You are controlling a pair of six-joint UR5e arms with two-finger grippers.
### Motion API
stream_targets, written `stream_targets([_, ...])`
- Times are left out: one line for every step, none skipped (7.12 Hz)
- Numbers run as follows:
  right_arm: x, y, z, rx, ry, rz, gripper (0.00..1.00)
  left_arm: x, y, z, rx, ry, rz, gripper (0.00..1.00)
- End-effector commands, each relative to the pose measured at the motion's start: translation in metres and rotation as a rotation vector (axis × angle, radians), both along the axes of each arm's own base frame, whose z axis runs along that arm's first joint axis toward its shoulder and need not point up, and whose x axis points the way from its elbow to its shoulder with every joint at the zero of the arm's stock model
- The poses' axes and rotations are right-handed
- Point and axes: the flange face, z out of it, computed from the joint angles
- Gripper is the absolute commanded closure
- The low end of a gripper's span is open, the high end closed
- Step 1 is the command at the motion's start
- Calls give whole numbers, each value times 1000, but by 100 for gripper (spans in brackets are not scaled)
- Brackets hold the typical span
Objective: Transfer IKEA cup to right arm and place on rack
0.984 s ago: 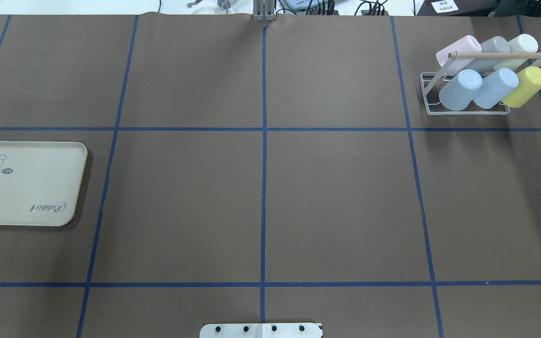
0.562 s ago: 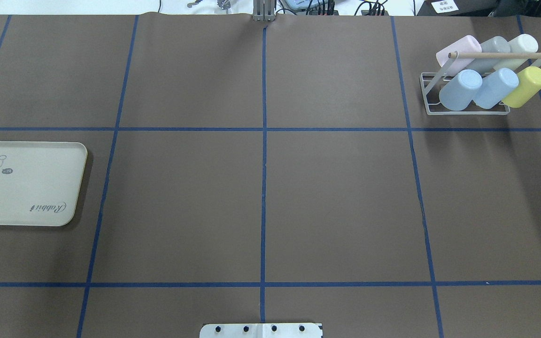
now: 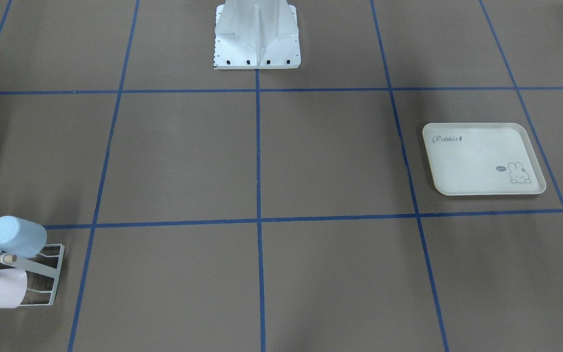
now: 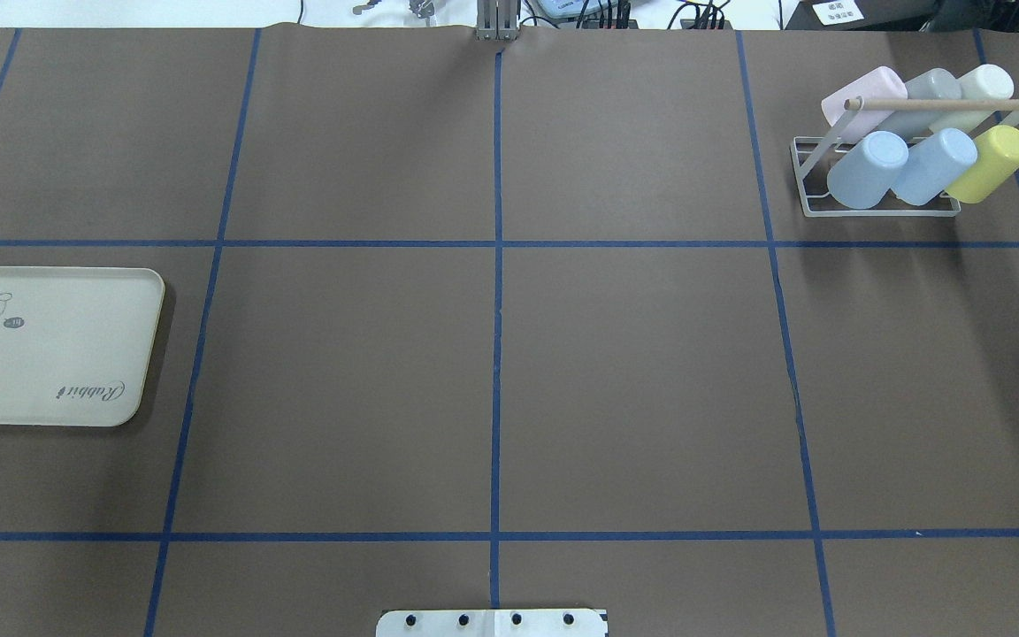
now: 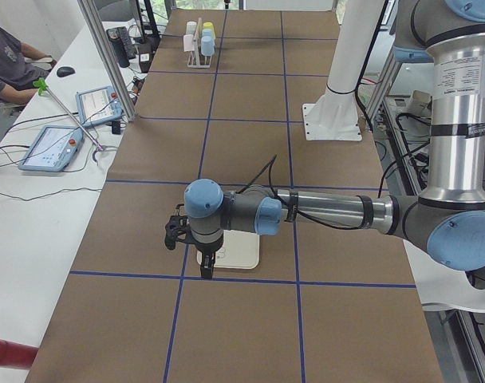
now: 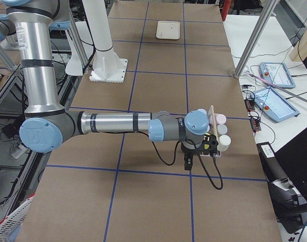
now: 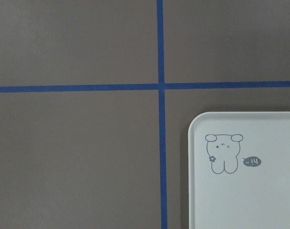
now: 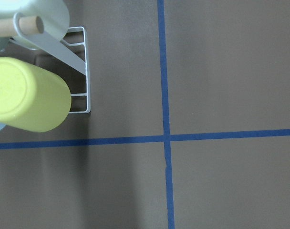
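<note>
Where rack (image 4: 863, 213) stands, 6 cups (image 4: 868, 168) tilt bottoms-up.

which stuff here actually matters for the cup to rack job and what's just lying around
Job in hand: rack, six cups on it, right arm, left arm.
Lying about: rabbit tray, two touch panels on the side bench.

Cameras around the rack (image 4: 916, 104)
Overhead and front views face oppositely, both showing it; right wrist camera looks down close above it
</note>
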Motion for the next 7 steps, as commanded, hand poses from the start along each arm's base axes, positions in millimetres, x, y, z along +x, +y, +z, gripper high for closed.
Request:
stream_targets([0,-2,5,-5,0,-2,0,0,-3,-3,5,-1,-1,0])
stream_targets([1,10,10,-14,-11,-2,0,0,-9,-5,7,0,-2,0])
stream_targets([0,26,12,-17,-14,-2,0,0,-18,-8,14,0,-1,0])
stream_targets([1,40,16,-24,-14,-3,0,1,-33,-6,13,-2,-1,0])
stream_targets([1,42,16,-25,-14,-1,0,1,-48,-3,9,-2,2,0])
stream_targets([1,42,16,-25,-14,-2,0,1,-54,1,4,-3,3,0])
stream_targets([1,41,15,-23,-14,-2,0,0,-55,0,4,-3,1,0])
